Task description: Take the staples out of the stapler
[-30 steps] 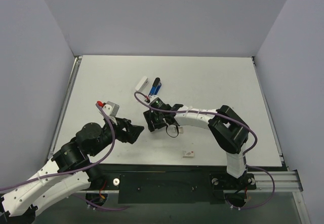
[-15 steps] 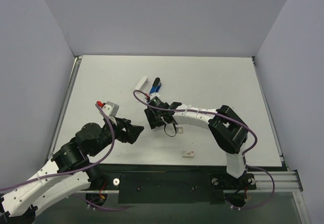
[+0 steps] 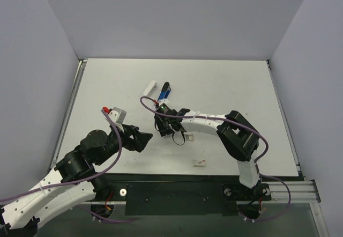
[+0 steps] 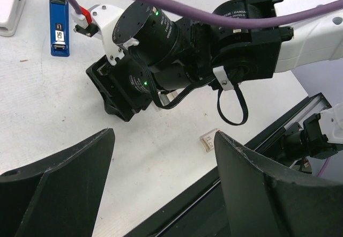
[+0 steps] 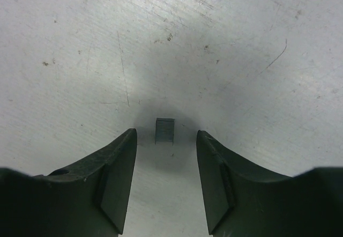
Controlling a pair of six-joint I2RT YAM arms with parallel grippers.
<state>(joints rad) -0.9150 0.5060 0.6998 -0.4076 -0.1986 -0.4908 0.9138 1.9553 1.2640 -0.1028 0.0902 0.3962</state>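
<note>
The blue stapler point(image 3: 165, 91) point(image 4: 59, 25) lies on the white table, beyond the right arm. A small grey strip of staples point(image 5: 165, 131) lies flat on the table between the fingers of my right gripper point(image 5: 166, 134). That gripper points down at a tilt and is open, its pads a short way off each side of the strip. From above, the right gripper point(image 3: 162, 128) is mostly hidden under its own wrist. My left gripper point(image 3: 142, 140) point(image 4: 163, 135) hovers wide open near the front edge, with nothing in it.
A white plastic piece point(image 3: 150, 88) point(image 4: 9, 6) lies just left of the stapler. A small clear staple box point(image 3: 199, 163) point(image 4: 208, 140) sits near the table's front edge point(image 3: 177, 173). The right arm's black cable loop point(image 4: 231, 105) hangs beside its wrist.
The right gripper's fingers have drawn closer together and its wrist has shifted slightly left and away. The left arm has stayed where it was.
</note>
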